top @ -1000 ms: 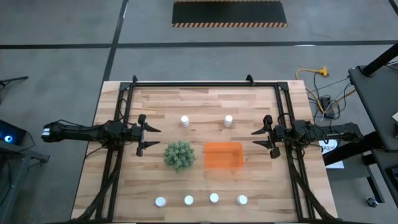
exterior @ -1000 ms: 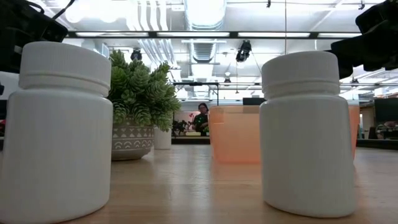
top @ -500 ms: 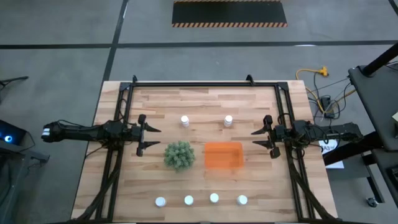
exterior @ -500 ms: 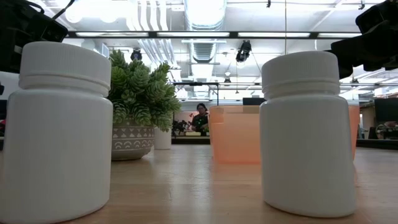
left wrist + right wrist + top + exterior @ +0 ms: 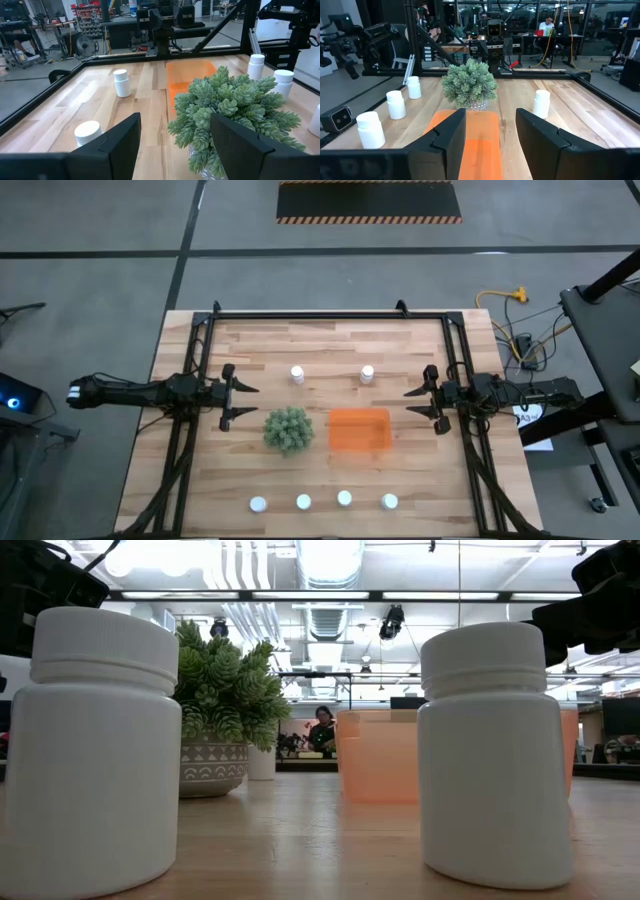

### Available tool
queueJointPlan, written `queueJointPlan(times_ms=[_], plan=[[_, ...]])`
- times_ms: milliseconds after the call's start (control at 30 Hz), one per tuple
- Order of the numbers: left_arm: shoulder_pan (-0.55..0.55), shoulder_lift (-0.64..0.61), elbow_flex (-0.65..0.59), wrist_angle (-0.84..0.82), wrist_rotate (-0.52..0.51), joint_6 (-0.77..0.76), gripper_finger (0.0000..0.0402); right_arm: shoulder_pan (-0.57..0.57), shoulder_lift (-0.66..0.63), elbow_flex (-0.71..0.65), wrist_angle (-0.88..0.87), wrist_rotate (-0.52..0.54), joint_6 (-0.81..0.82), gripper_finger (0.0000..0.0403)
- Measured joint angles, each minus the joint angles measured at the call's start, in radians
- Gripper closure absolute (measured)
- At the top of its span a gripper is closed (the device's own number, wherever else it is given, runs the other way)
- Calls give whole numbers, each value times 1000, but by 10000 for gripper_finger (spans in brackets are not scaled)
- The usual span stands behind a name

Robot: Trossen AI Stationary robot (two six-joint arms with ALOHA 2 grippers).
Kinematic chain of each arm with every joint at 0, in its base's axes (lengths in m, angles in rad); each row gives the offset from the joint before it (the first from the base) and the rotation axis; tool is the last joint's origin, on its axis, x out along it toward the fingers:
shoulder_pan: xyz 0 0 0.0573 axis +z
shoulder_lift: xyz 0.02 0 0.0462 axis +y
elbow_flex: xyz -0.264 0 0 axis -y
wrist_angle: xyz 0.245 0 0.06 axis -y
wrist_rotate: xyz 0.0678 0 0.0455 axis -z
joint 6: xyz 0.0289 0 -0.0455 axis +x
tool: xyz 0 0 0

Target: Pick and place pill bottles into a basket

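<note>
- Here, six pill bottles are seen standing on the wooden table [image 5: 400, 360], none of them inside the basket [image 5: 360, 429].
- Two bottles [image 5: 297, 374] [image 5: 367, 373] are placed at the far side, well apart from each other.
- Four bottles are lined in a row along the near edge [image 5: 259, 504] [image 5: 304, 501] [image 5: 344, 498] [image 5: 390, 501].
- The orange basket is set near the middle of the table, just to the right of a green plant [image 5: 288, 428] (the plant stands in a small patterned pot).
- The left gripper [image 5: 243, 400] is held over the left side of the table, left of the plant; its fingers are spread apart and nothing is held between them.
- The right gripper [image 5: 412, 404] is held over the right side, right of the basket; its fingers are also parted, with a narrower gap, and nothing is gripped.
- In the low view, a person [image 5: 323, 730] is seen far behind the table.
</note>
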Motion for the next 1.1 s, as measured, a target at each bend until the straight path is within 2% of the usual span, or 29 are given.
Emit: queueJointPlan(times_ms=[700, 833, 1100], plan=[[0, 0, 0, 0, 0, 0, 181, 0, 0, 0, 30, 1, 106, 241], [0, 0, 0, 0, 0, 0, 181, 0, 0, 0, 142, 1, 112, 241], [0, 0, 0, 0, 0, 0, 181, 0, 0, 0, 484, -2, 68, 241]])
